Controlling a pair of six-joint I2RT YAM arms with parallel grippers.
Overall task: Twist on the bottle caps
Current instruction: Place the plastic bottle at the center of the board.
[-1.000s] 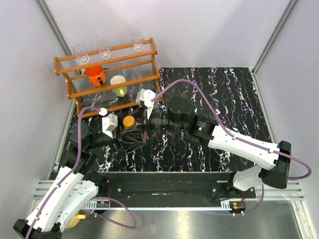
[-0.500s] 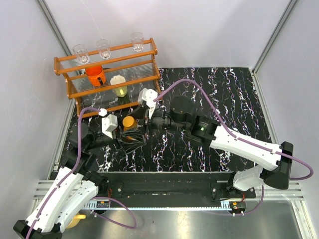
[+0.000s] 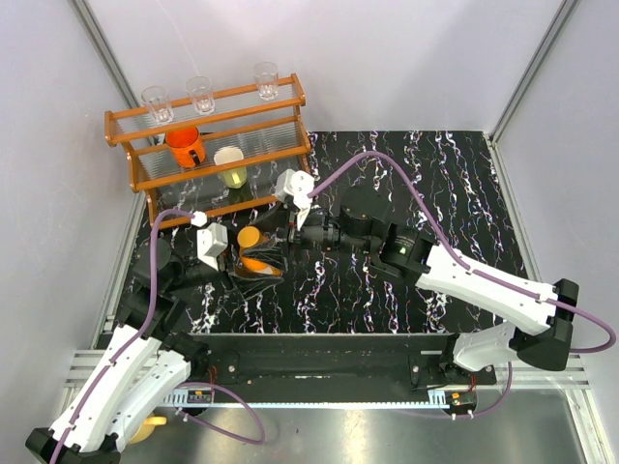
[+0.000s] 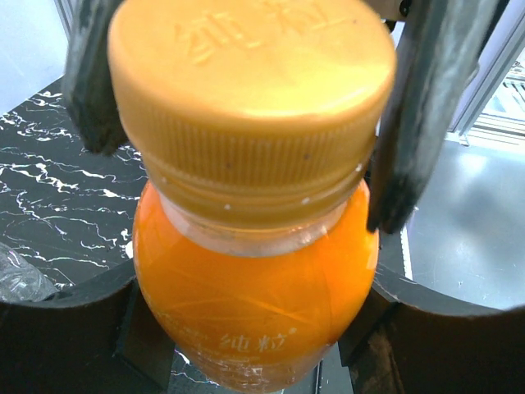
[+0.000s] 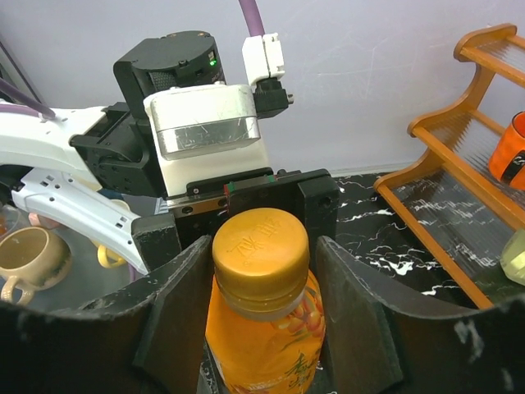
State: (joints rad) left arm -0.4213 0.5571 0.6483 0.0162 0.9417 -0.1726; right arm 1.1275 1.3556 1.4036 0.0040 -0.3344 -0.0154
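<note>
Left-centre of the black white-veined marble worktop (image 3: 435, 184), just in front of the orange wooden rack (image 5: 488, 41) carrying three clear drinking glasses (image 3: 200, 94) and an orange mug (image 3: 184, 145).

- Squat orange plastic bottle (image 4: 254, 304) sits between the two arms. From overhead its top leans toward the rack. Cannot tell whether its base rests on the worktop.
- Orange ribbed screw cap (image 4: 250, 90) is seated on the bottle's neck, raised characters on top.
- Left end effector (image 3: 256, 263): clamped on the bottle's body, one dark finger pressed against each side below the shoulder.
- Right end effector (image 5: 262, 254): reaches in from the opposite side, its fingers (image 4: 426, 98) flanking the cap at rim height, very close on both sides. Whether they actually pinch the cap or stand a hair off it, I cannot tell.
</note>
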